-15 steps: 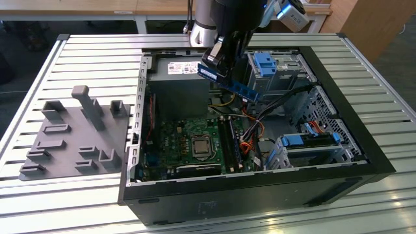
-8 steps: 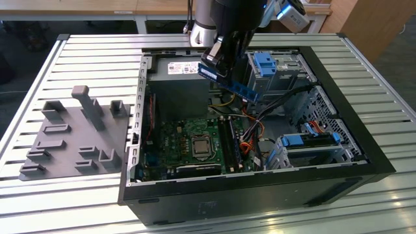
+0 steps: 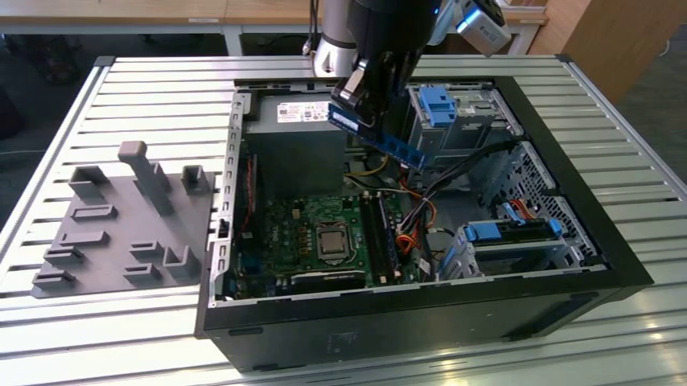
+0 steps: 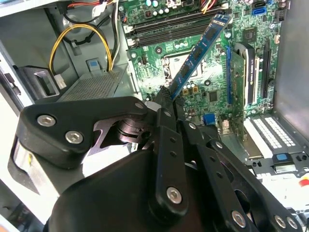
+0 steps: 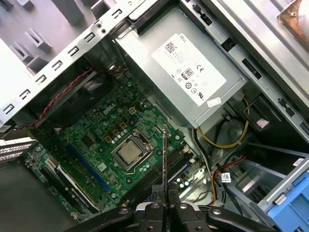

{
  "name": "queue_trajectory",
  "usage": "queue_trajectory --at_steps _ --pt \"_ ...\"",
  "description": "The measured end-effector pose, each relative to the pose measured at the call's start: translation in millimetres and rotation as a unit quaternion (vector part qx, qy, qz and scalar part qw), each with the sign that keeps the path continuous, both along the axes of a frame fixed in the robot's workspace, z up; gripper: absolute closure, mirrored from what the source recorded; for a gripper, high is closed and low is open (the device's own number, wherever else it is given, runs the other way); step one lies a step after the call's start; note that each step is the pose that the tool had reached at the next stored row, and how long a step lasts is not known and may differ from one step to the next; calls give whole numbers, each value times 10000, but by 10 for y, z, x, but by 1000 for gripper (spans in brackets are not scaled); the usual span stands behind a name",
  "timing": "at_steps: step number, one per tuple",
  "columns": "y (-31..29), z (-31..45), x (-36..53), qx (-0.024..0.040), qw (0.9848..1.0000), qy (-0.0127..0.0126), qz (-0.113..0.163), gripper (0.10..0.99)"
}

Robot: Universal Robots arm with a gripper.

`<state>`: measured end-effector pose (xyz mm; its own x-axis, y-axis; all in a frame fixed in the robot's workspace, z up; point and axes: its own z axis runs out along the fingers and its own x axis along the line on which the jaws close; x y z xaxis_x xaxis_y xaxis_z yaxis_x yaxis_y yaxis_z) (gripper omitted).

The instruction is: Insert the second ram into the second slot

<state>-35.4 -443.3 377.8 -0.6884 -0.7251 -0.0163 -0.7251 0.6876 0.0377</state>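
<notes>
The end effector sits nearest in the second wrist view, closed narrow near the middle of the ram. The blue stick reaches away from the grip, its long axis slanted, with one end pointing over the motherboard toward the dark slots. In the first wrist view the ram is seen edge-on as a thin line.

In the exterior view the ram hangs above the open case, well apart from the slots. It is tilted, its lower end toward the exterior view's right. Open room lies above the board. Cables crowd the slots' edge on the exterior view's right, and the power supply closes off the far end. Beyond the case wall, a grey tray rests on the ribbed tabletop.
</notes>
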Motion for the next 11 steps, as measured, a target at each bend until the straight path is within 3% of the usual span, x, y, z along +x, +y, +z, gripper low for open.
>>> queue_trajectory --at_steps 11 --pt "0 0 0 0 9999 0 -130 949"
